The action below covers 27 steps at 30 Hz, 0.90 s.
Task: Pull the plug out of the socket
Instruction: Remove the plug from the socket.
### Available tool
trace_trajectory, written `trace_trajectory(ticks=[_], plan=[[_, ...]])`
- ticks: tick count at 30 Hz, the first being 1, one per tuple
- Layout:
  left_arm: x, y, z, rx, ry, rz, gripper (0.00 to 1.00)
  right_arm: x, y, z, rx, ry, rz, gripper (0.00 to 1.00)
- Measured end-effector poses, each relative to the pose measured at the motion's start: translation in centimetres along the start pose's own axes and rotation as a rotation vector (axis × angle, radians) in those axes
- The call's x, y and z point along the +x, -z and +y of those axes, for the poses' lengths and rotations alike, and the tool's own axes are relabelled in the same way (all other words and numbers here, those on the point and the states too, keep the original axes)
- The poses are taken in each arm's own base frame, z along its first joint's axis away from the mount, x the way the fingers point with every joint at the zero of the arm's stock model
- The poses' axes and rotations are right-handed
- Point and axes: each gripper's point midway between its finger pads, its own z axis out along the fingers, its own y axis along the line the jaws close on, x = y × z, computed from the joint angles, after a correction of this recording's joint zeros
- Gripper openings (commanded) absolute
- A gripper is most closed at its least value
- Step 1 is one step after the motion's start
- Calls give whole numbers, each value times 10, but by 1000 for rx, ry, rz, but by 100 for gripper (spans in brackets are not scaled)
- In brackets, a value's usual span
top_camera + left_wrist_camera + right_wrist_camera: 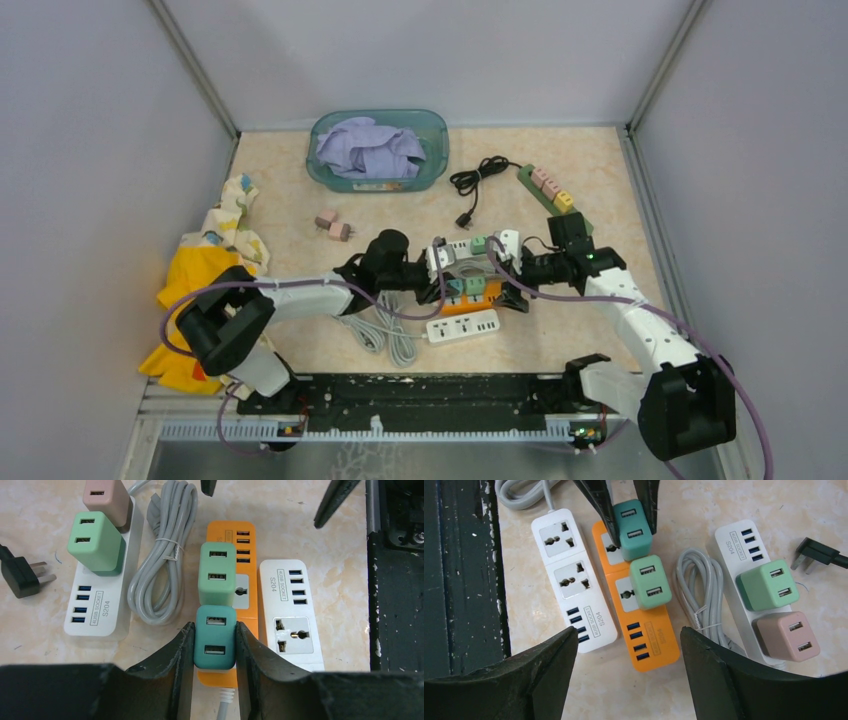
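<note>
An orange power strip [220, 532] [651, 640] [470, 300], the socket, lies on the table with two USB plugs in it. My left gripper [214, 630] [447, 272] is shut on the teal plug [215, 637] [634, 527] nearest the strip's cable end, one finger pressed flat on each side. A light green plug [217, 572] [650, 582] sits just beyond it. The teal plug is still seated in the strip. My right gripper [629, 630] [505, 262] hangs open over the strip's USB end, holding nothing.
A white strip [100, 615] carrying a green and a pink plug lies on one side of the orange one, a bare white strip [290, 610] on the other. Between them is a coiled grey cable [160, 580]. A bin [378, 150], a black cord [480, 180] and a green strip [550, 195] lie farther back.
</note>
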Motion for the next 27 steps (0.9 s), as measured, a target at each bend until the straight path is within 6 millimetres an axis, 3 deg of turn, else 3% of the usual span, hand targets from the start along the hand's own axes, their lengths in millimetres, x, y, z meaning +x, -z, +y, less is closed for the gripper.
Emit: trace_trajectory(ticks=[10,16,27], plan=[[-8,24,-8,-18,-74,-47,0,2,-2,-11,36,57,1,78],[-20,38,-17,-7,-104,-104,0,25,-11,7,-14,128,1,83],[-30,52,-35,39,-103,-173,0,15,-13,19,-73,205,-66,87]])
